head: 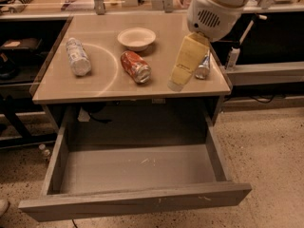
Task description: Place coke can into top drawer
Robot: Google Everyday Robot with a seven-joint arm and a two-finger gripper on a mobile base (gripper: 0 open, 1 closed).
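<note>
The coke can (pixel 135 66), red with silver ends, lies on its side near the middle of the tan tabletop (pixel 104 87). The top drawer (pixel 133 201) is pulled out wide below the table, and its grey inside holds nothing. My gripper (pixel 176 82) hangs from the white arm (pixel 213 11) over the right part of the table. It is to the right of the coke can, apart from it, and holds nothing that I can see.
A blue, red and silver can (pixel 204 68) lies partly hidden behind the gripper at the table's right edge. A white and pale-blue bottle (pixel 78 56) lies at the left. A white bowl (pixel 137 38) stands behind the coke can. Dark shelving flanks the table.
</note>
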